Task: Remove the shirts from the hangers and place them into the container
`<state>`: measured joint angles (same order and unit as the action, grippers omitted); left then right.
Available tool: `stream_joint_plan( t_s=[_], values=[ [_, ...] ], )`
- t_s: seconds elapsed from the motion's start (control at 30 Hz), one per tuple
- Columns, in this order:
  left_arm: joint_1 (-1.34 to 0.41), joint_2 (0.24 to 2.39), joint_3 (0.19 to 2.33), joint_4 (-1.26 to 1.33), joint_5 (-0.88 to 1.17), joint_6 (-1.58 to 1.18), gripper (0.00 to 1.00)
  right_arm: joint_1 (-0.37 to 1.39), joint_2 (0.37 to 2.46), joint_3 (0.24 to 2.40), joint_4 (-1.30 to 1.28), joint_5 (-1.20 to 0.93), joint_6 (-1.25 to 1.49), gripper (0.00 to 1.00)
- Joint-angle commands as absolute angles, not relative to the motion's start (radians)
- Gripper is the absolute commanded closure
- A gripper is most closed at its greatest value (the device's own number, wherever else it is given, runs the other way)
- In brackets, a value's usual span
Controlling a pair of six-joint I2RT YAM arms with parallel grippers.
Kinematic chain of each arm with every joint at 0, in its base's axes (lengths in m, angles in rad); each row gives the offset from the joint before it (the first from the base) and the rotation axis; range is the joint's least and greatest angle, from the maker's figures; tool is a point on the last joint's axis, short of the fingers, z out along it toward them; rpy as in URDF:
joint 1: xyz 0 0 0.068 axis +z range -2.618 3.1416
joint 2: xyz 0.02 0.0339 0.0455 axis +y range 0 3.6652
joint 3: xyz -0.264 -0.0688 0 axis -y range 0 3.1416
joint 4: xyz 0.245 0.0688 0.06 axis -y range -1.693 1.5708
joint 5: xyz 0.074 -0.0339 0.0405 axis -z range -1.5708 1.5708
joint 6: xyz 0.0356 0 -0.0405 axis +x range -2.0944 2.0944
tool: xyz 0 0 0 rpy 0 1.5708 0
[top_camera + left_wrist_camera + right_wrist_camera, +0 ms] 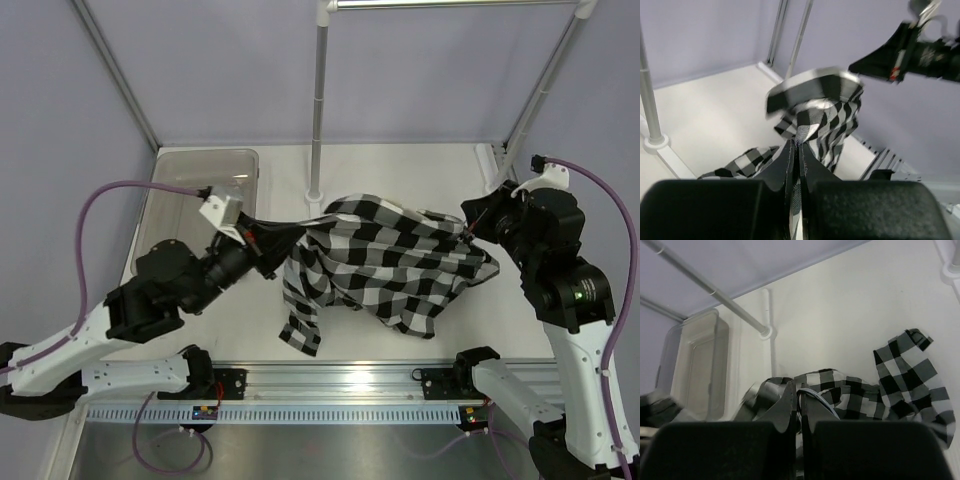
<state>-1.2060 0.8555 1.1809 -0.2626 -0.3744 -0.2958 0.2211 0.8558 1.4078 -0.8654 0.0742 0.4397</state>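
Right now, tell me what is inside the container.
Nothing shows in the container: its visible floor is bare. The left arm covers its near end, so that part cannot be checked. The shirt is outside it.

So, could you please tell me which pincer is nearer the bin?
The left pincer, shut on the shirt's edge close by the bin; the right pincer grips the shirt's opposite side, well away from it.

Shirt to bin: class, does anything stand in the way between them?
The rack's pole stands just right of the bin, beside the far edge of the shirt. Otherwise only the left gripper, gripping the shirt, lies between them.
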Motion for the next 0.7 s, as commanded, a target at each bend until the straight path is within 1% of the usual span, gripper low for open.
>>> stream_joint_plan(
  t_s=[0.0, 0.13, 0.23, 0.33, 0.37, 0.47, 0.53, 0.57, 0.63, 0.67],
  values=[
    [-1.201, 0.746, 1.2, -0.222, -0.485, -0.276, 1.0, 0.206, 0.862, 1.373, -0.847, 0.346, 0.479, 1.0],
    [-1.201, 0.707, 1.19, -0.268, -0.474, -0.31, 1.0, 0.207, 0.871, 1.358, -0.819, 0.376, 0.497, 1.0],
    [-1.2, 0.692, 1.141, -0.278, -0.457, -0.331, 1.0, 0.206, 0.871, 1.379, -0.79, 0.344, 0.514, 1.0],
    [-1.201, 0.687, 1.074, -0.264, -0.417, -0.357, 1.0, 0.206, 0.912, 1.46, -0.793, 0.351, 0.512, 1.0],
    [-1.201, 0.69, 1.04, -0.252, -0.382, -0.362, 1.0, 0.207, 0.928, 1.518, -0.798, 0.365, 0.509, 1.0],
    [-1.201, 0.677, 0.983, -0.229, -0.365, -0.391, 1.0, 0.206, 0.977, 1.609, -0.818, 0.38, 0.497, 1.0],
    [-1.201, 0.661, 0.942, -0.229, -0.374, -0.413, 1.0, 0.207, 0.979, 1.626, -0.792, 0.327, 0.505, 1.0],
    [-1.201, 0.664, 0.934, -0.226, -0.367, -0.413, 1.0, 0.206, 0.976, 1.628, -0.778, 0.249, 0.512, 1.0],
    [-1.2, 0.701, 0.934, -0.221, -0.348, -0.408, 1.0, 0.207, 0.974, 1.626, -0.749, 0.169, 0.537, 1.0],
    [-1.2, 0.718, 0.939, -0.206, -0.318, -0.405, 1.0, 0.206, 0.973, 1.614, -0.733, 0.07, 0.543, 1.0]
  ],
)
